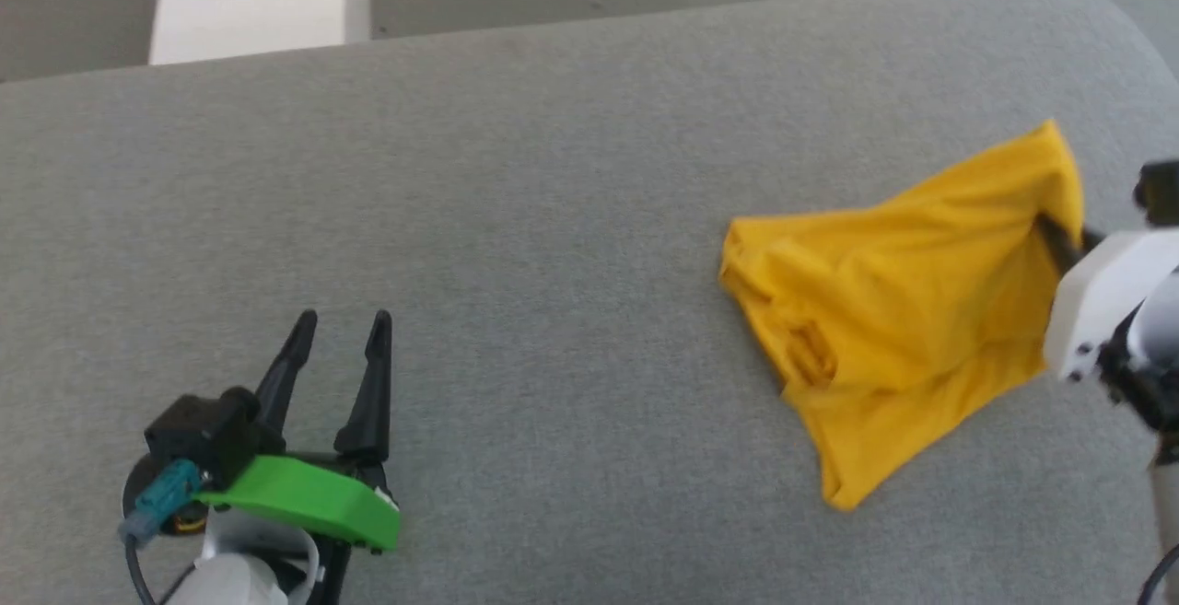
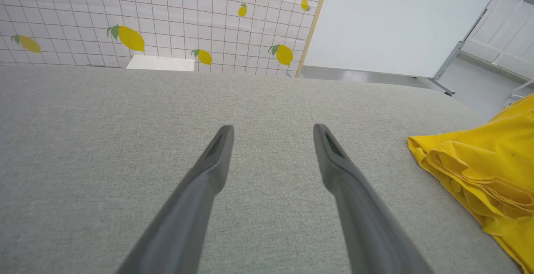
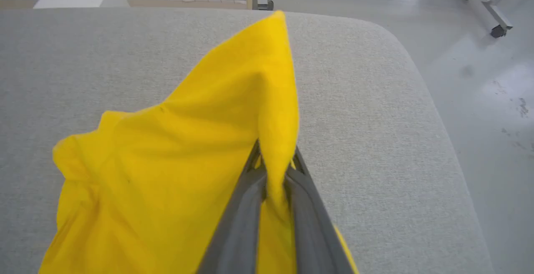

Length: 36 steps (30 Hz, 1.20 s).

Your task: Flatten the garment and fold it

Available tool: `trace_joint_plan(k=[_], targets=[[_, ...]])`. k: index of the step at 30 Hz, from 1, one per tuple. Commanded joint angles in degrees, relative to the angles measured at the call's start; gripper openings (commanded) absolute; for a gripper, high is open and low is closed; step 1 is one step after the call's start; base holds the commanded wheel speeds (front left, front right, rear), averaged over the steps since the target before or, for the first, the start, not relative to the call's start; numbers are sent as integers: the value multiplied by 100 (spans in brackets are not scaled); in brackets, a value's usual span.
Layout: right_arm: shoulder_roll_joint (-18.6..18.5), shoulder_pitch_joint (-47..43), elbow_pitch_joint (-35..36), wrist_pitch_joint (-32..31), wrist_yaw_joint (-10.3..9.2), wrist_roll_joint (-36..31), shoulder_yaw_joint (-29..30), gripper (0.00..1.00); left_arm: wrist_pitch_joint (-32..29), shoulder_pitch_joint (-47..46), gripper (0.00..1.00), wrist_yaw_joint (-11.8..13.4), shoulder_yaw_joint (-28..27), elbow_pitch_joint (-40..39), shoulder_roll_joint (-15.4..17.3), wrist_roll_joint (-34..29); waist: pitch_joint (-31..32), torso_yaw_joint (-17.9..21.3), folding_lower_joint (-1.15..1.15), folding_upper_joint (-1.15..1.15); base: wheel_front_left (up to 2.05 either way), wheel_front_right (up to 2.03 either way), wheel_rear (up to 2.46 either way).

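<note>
Right hand [image 3: 275, 154] fingertips inside bunched garment [image 3: 167, 157]

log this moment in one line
right hand: shut on shirt | left hand: open, apart from shirt | shirt: bunched, one edge raised off grey surface

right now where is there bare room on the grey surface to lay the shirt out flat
The widest bare stretch of the grey cushion runs from the open left gripper across to the garment. It is crowded at the right end, where the right gripper pinches the bunched garment near the rounded corner.
</note>
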<state>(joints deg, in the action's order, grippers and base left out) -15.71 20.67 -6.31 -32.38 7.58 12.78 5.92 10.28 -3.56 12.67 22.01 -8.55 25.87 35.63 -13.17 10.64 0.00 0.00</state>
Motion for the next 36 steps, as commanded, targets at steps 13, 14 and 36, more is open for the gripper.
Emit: trace_joint_plan(k=[13,14,36], targets=[[-1070,1424,-736,12,-9,-614,223,0,-512,-880,100,193,-69,-761,550,-623,-1515,782,0,0,0,0,0],[-1150,1477,-785,18,-9,-669,251,0,-570,-951,100,211,-68,-846,590,-677,-1617,804,0,0,0,0,0],[-1305,2276,-2219,1338,-9,-1863,1018,100,-900,-1517,100,516,-258,-1755,997,-1239,-2516,683,0,0,0,0,0]])
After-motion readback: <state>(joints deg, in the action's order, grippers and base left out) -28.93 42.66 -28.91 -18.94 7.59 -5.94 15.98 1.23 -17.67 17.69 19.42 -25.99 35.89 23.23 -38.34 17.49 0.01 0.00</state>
